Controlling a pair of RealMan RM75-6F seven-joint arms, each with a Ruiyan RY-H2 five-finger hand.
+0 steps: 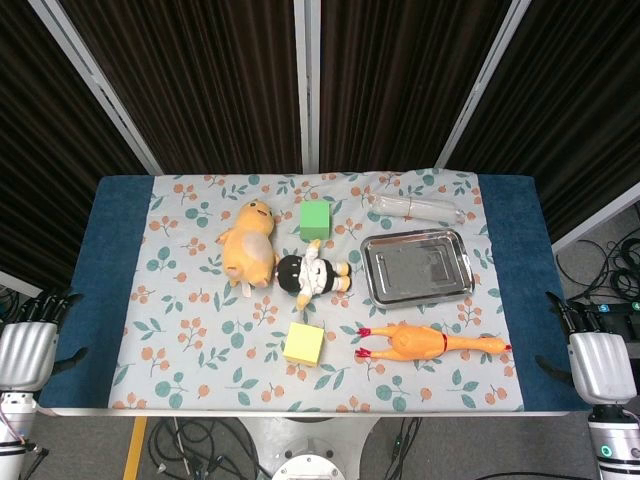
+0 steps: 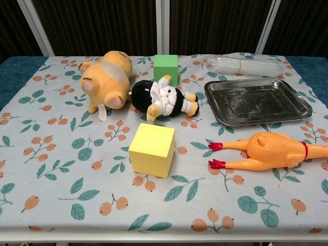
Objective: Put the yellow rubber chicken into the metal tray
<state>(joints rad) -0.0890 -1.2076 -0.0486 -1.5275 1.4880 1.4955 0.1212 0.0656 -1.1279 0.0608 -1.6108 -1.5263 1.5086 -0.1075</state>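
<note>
Rubber chicken point(image 1: 430, 344) is lying flat on its side on the flowered tablecloth point(image 1: 190, 330), near the front edge, right of centre. Its red feet are pointing toward the yellow block point(image 1: 303, 343), its head is pointing to the robot's right. Chicken is sitting just in front of the metal tray point(image 1: 372, 285), close to it but not touching, and not inside.

Tray is lying flat on the cloth with nothing in it, only reflections showing in the chest view. Behind the tray a clear plastic packet point(image 1: 417, 207) is lying on its side.

Left of the tray a small doll in black and white point(image 1: 310, 274) is lying on its side, a green block point(image 1: 315, 219) is standing behind it, and an orange plush toy point(image 1: 250, 244) is lying further left, beside the doll.

Left hand point(image 1: 30, 345) is hanging off the table's left front corner, holding nothing; fingers are pointing forward, slightly apart. Right hand point(image 1: 598, 355) is hanging off the right front corner, well apart from the chicken, also grasping nothing, fingers loosely spread. Both hands are showing in the head view only; chest view is showing just the table and things.
</note>
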